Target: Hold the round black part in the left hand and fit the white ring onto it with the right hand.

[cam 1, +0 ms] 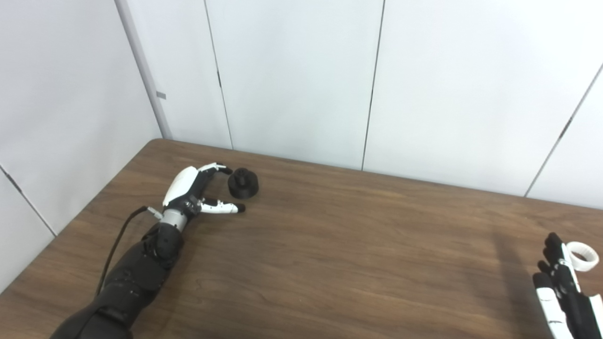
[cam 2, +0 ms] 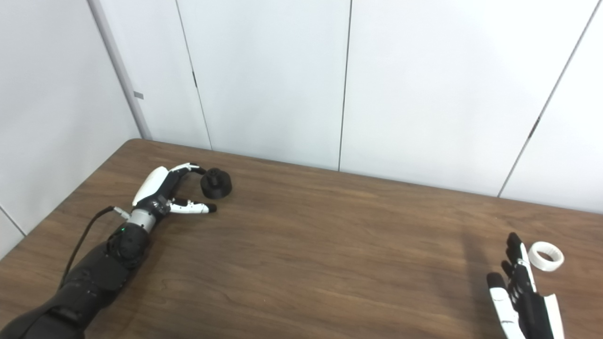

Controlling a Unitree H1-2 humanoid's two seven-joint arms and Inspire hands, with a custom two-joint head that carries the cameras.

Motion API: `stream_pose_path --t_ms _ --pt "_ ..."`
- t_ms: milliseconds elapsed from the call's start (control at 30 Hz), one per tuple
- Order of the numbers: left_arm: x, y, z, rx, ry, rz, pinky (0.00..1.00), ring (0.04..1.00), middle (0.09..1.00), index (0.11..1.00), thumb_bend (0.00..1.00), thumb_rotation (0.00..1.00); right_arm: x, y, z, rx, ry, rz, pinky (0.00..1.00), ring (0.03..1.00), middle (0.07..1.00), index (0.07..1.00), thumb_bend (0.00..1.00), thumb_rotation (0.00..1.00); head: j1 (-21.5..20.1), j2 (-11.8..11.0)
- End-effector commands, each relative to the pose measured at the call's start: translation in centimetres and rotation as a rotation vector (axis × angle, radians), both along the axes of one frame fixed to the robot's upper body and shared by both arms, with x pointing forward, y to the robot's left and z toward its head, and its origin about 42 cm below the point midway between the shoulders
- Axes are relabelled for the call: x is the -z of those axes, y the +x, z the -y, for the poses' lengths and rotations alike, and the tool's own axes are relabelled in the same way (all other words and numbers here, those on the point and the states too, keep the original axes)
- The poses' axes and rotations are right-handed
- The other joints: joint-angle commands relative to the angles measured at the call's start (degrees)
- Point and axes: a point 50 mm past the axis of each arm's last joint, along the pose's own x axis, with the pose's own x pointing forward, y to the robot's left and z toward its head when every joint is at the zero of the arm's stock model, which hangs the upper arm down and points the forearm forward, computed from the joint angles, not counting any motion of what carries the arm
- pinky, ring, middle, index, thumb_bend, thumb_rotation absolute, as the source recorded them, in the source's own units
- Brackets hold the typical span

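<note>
The black part (cam 1: pixel 243 182) stands on the desk (cam 1: pixel 330 245) between the spread fingers of the empty left hand (cam 1: pixel 195 193); if nudged by a fingertip it may be pushed away. The ring (cam 2: pixel 545 255) lies just beside the right hand (cam 2: pixel 520 287), fingers extended and empty; a sideways brush may slide it off. The right palm is cut off by the frame edge.

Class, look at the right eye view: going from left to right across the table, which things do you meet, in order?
Left hand → round black part → right hand → white ring, all on the brown table.
</note>
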Motion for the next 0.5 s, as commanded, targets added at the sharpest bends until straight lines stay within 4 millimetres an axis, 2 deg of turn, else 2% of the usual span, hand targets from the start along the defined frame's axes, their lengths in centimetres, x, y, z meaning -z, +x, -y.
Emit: stream_pose_path --t_ms 0,467 --pt "0.66 0.35 0.52 0.025 0.014 -0.080 0.94 0.948 0.908 0.775 0.97 0.20 1.95 -1.57 -0.47 0.016 0.023 -0.066 0.98 1.000 0.998 0.982 0.37 0.86 -0.01 0.05" --pt "0.25 1.32 0.66 0.034 0.048 -0.114 0.93 0.947 0.907 0.774 0.96 0.22 1.49 -1.96 -0.55 0.019 0.028 -0.054 0.98 1.000 0.995 0.979 0.38 0.85 -0.25 0.73"
